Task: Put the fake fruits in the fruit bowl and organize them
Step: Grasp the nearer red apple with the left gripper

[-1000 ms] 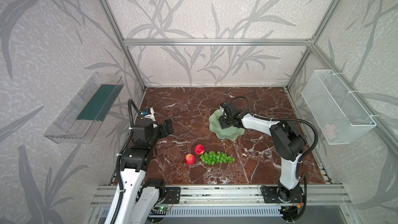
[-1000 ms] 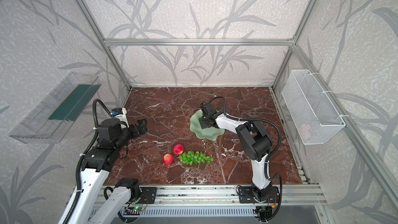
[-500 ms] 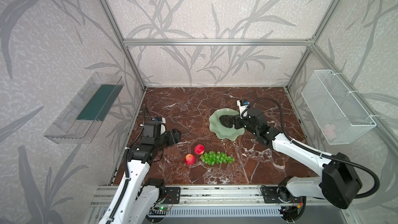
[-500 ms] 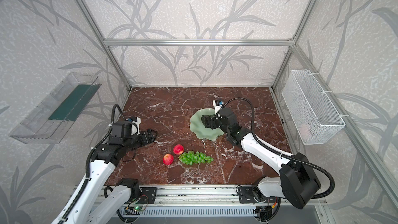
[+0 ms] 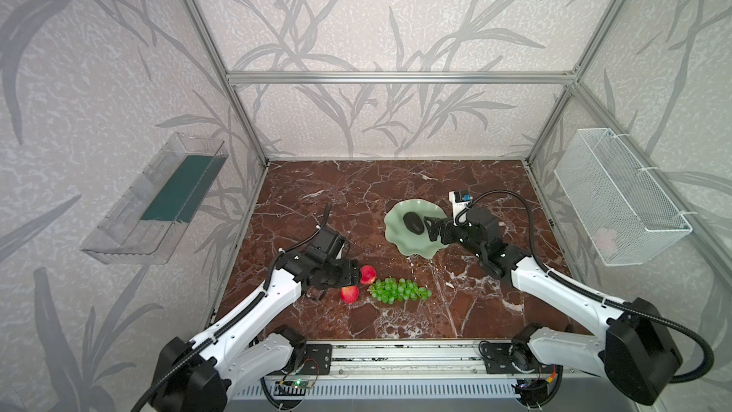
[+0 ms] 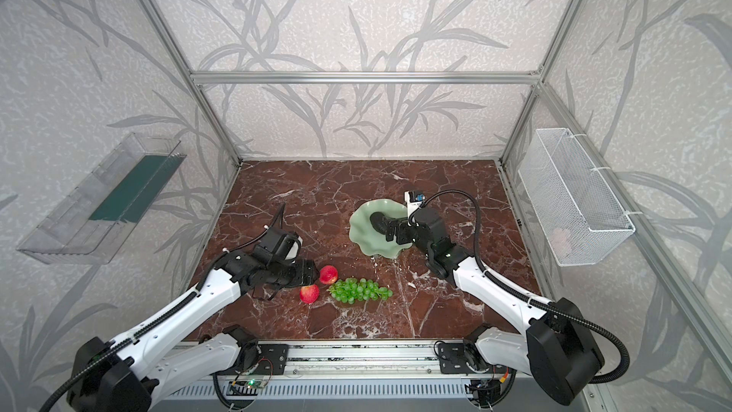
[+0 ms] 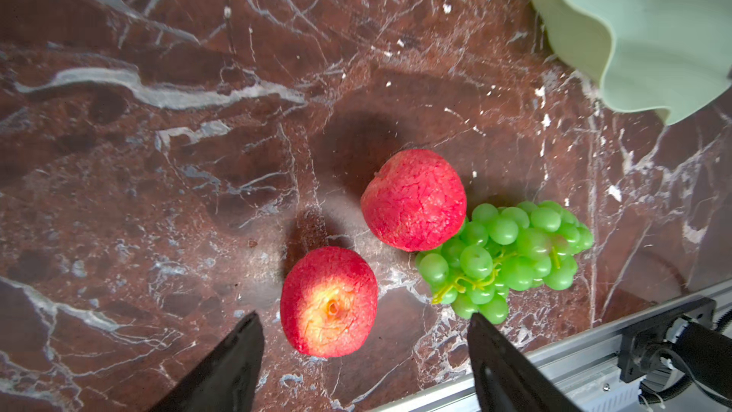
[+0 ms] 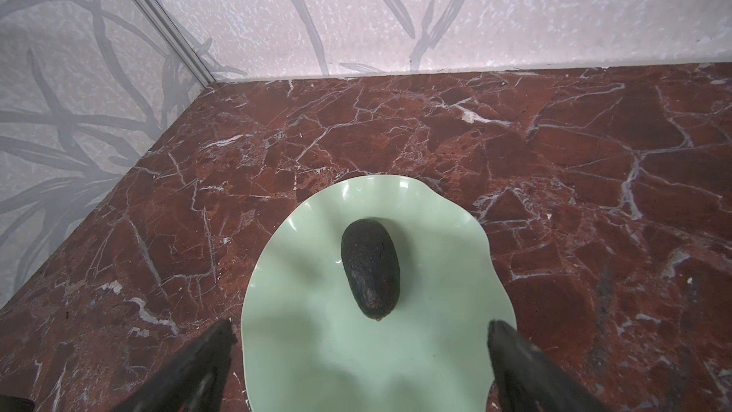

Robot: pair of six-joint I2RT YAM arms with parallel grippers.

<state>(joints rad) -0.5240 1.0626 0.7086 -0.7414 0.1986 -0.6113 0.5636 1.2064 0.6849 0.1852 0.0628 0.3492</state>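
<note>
The pale green fruit bowl (image 5: 397,208) (image 6: 362,239) stands right of the middle of the marble floor, and a dark avocado (image 5: 414,222) (image 8: 370,267) lies in it. Just to the right of the avocado my right gripper (image 5: 431,229) (image 8: 360,325) hangs open and empty over the bowl (image 8: 356,362). Two red apples (image 5: 368,274) (image 5: 349,294) and a bunch of green grapes (image 5: 398,290) lie near the front. My left gripper (image 5: 355,280) (image 7: 363,319) is open beside them. In the left wrist view the nearer apple (image 7: 328,303) sits just ahead of its tips, untouched.
A clear plastic tray (image 5: 158,200) hangs on the left wall and a white wire basket (image 5: 618,196) on the right wall. An aluminium rail (image 5: 396,354) runs along the front edge, close in front of the grapes (image 7: 507,255).
My right gripper has opened and drawn back to the right, leaving the avocado in the bowl. My left gripper has come down and forward to the apples, its jaws somewhat narrower.
</note>
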